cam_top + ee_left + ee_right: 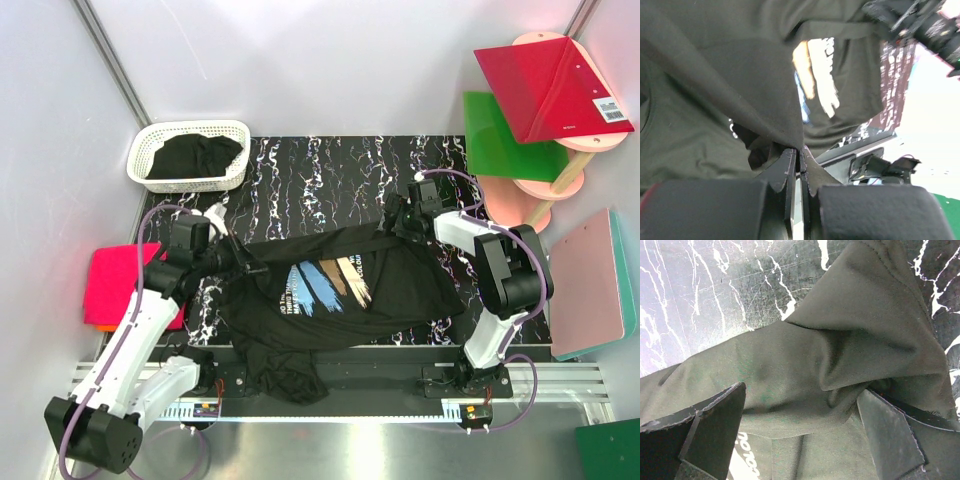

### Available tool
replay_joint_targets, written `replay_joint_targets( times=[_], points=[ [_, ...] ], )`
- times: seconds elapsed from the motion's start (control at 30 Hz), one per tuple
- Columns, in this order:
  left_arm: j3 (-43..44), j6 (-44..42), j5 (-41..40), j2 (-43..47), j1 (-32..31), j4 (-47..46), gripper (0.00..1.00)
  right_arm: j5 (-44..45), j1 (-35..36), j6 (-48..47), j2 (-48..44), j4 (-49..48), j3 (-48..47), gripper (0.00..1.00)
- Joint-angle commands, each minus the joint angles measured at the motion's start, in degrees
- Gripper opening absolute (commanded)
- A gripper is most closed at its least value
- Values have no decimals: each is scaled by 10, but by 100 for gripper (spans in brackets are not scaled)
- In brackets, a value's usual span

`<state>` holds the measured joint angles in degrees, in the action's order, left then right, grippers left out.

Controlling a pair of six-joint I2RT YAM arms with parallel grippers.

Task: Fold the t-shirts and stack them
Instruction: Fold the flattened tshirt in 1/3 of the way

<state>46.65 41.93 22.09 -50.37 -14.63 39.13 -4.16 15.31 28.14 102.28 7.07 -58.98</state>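
T-shirt of black cloth with blue-tan-white brushstroke print (330, 285), pinched tight in left hand (799, 150) and straddled by wide-spread right hand (802, 390), apparently held taut for folding.

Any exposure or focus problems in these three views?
Top external: sharp, a red glow on the left wall, glare on the metal front edge. Left wrist: right side blown out white, left fingers and t-shirt soft. Right wrist: pale glare on the tabletop at upper left, cloth weave crisp, right fingers dark.

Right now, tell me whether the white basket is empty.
No, a black garment lies bunched inside the white basket.
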Motion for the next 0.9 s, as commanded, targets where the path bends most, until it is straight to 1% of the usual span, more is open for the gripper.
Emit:
replay_joint_targets(
  times=[0.0,0.07,0.17,0.23,0.27,0.3,0.33,0.37,0.4,0.47,0.53,0.57,0.6,0.63,0.67,0.73,0.77,0.83,0.87],
  points=[
    [-51,-1,-27,16,3,49,7,-5,8,-3,10,-9,-16,100],
    [-81,-2,-50,21,3,71,8,-1,8,-5,8,-8,-16,100],
    [-108,9,-91,61,3,104,9,-1,8,-5,6,-9,-16,100],
    [-105,17,-142,77,4,138,23,-3,9,-4,10,-8,-17,100],
    [-102,19,-160,96,4,148,35,-3,9,-2,11,-9,-18,100],
    [-90,26,-196,105,4,166,53,-4,10,-2,12,-8,-18,100],
    [-85,28,-215,115,3,170,67,-4,10,-3,12,-8,-18,100],
    [-82,35,-228,135,4,175,87,-4,12,-2,11,-9,-18,100],
    [-77,45,-243,144,6,175,99,-4,12,-2,11,-9,-19,100],
    [-74,54,-249,167,6,165,99,-3,17,-1,9,-8,-19,100],
    [-82,51,-233,178,5,145,99,-3,19,-1,6,-9,-19,100],
    [-89,45,-224,183,5,115,99,-3,19,-1,7,-9,-20,100],
    [-103,36,-189,181,5,103,99,-3,20,-1,9,-9,-21,100],
    [-111,35,-173,176,5,90,98,-4,21,-1,9,-9,-22,100],
    [-118,23,-141,157,1,62,91,-4,21,-1,9,-9,-23,100],
    [-134,14,-118,125,-11,38,87,-3,23,0,9,-8,-23,100],
    [-133,9,-115,85,-38,25,84,-3,24,0,9,-9,-23,100],
    [-115,5,-137,42,-72,21,82,-1,24,0,10,-8,-22,100],
    [-106,-9,-163,-3,-108,17,81,-1,24,0,9,-9,-22,100]
  ],
)
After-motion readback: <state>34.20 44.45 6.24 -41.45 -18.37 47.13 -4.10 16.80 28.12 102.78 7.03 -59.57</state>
